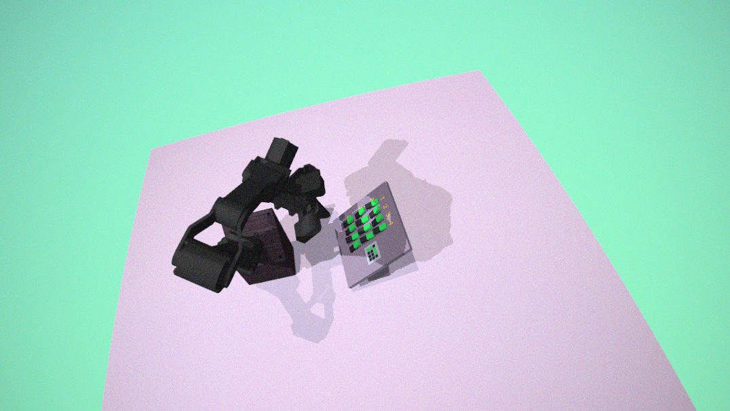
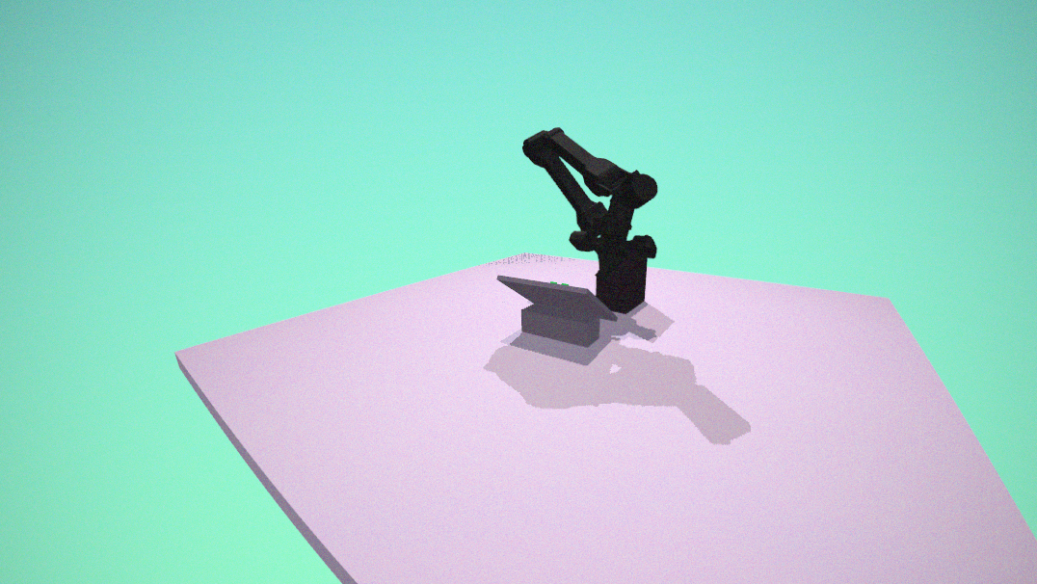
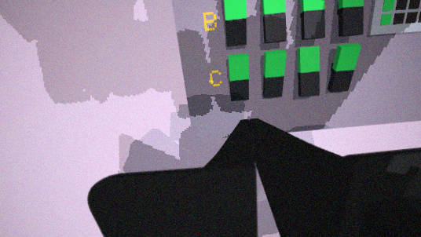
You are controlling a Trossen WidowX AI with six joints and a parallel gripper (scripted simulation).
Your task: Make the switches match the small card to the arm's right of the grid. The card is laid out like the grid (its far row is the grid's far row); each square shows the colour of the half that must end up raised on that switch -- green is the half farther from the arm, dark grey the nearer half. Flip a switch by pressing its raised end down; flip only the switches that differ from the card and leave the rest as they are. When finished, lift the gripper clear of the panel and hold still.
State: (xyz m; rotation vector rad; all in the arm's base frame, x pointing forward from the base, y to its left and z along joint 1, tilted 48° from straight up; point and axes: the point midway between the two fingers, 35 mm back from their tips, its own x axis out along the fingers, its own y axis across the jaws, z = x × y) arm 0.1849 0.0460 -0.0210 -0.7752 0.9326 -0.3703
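Observation:
The tilted grey panel point(image 1: 357, 272) point(image 2: 558, 301) point(image 3: 291, 111) carries a grid of green-and-dark switches in rows lettered A to C and columns numbered 1 to 4. Row C is nearest the arm; its C1 switch point(image 3: 239, 68) and C4 switch point(image 3: 346, 59) show in the wrist view. Which halves stand raised is hard to tell. The small card point(image 1: 378, 259) point(image 3: 378, 23) lies beside column 4; the wrist view shows only part of it. My gripper point(image 1: 328, 216) point(image 3: 249, 127) is shut and empty, near the panel's arm-side edge, off the switches. It is hidden in the exterior view.
The arm's dark base point(image 1: 271, 245) point(image 2: 622, 282) stands close to the panel's near side. The panel rests on a grey block point(image 2: 558, 328) on the pale pink table point(image 1: 459, 331) point(image 2: 798, 377). Shadows of the arm fall on the table and panel.

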